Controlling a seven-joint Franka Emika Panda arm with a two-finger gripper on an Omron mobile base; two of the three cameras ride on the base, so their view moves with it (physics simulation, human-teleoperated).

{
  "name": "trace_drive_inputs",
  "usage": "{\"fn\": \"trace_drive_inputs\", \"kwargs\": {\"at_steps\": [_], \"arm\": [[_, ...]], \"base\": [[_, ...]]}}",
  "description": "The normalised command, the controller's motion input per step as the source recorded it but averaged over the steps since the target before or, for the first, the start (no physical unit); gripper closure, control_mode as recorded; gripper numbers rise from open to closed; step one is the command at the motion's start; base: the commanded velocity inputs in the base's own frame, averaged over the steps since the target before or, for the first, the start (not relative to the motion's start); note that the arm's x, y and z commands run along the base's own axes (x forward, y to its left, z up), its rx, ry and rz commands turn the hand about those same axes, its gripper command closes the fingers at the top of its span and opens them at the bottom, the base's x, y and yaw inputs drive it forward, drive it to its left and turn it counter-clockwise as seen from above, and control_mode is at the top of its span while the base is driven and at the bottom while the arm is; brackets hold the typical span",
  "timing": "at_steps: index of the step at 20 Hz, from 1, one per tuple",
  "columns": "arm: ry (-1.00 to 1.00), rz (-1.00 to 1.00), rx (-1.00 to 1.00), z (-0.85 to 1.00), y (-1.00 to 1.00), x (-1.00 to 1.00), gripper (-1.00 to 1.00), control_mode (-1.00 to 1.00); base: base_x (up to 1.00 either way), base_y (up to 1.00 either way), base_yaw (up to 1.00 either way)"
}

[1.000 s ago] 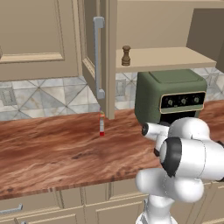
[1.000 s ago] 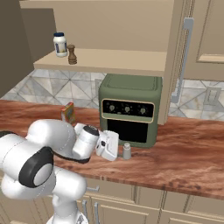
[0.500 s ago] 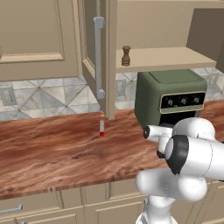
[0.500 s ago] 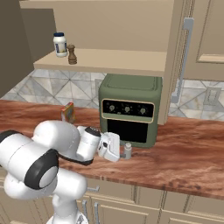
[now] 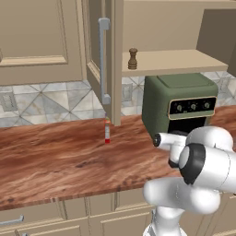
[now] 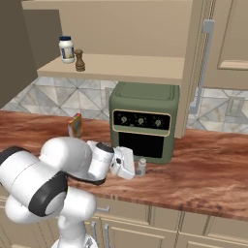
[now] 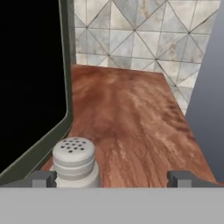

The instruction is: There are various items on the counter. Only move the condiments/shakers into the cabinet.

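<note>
In the left base view the pepper mill (image 5: pixel 132 58) is already standing on the cabinet shelf (image 5: pixel 184 61). In the right base view your end effector (image 6: pixel 131 167) is reaching to the grey shaker (image 6: pixel 141 167) on the bench (image 6: pixel 213 177), just before the oven (image 6: pixel 143 122). In the hand view the fingers (image 7: pixel 43 179) are standing wide (shaker (image 7: pixel 75 162) close to the left one), so you should be centring it before closing.

Grey triangle-patterned tile backsplash (image 5: pixel 50 101), wall outlet (image 5: pixel 7 101), beige lower drawers (image 6: pixel 145 232) — soft, even light
</note>
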Motion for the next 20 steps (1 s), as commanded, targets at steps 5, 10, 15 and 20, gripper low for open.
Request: {"fn": "trace_drive_inputs", "kwargs": {"at_steps": [5,10,15,20], "arm": [[0.01,0.13,-0.01,0.00,0.00,0.27,-1.00,-1.00],[0.01,0.12,-0.02,0.00,0.00,0.29,-1.00,-1.00],[0.03,0.11,-0.05,-0.04,0.00,0.28,-1.00,-1.00],[0.09,0.12,-0.05,-0.10,0.00,0.33,-1.00,-1.00]], "base": [[0.00,0.00,0.00],[0.00,0.00,0.00],[0.00,0.00,0.00],[0.00,0.00,0.00]]}}
